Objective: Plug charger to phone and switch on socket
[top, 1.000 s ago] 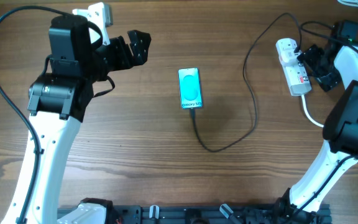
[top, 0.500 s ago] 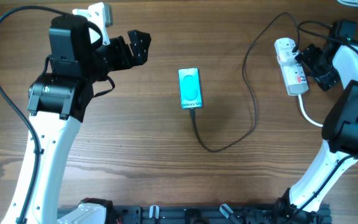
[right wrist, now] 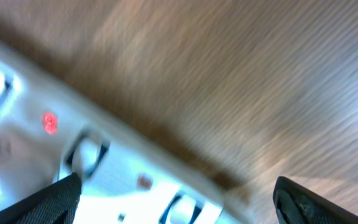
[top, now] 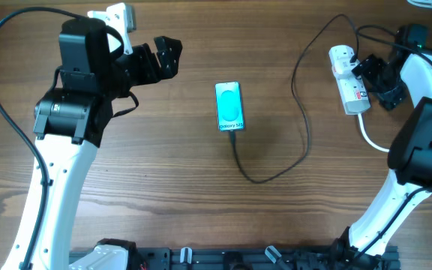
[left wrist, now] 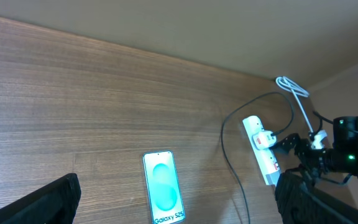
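- Socket (top: 346, 81) sits right at the wide-open right pincer (top: 372, 81); poke its red switch mark (right wrist: 48, 122) with one fingertip, gently.
- Left pincer (top: 167, 57) open too, holding nothing.

The overhead camera looks straight down on the whole worktop (top: 163, 172). The left wrist camera sits well back, facing across to the phone (left wrist: 163, 196) and socket (left wrist: 263, 151), both also seen overhead; the right wrist camera hangs blurred, close against that socket.
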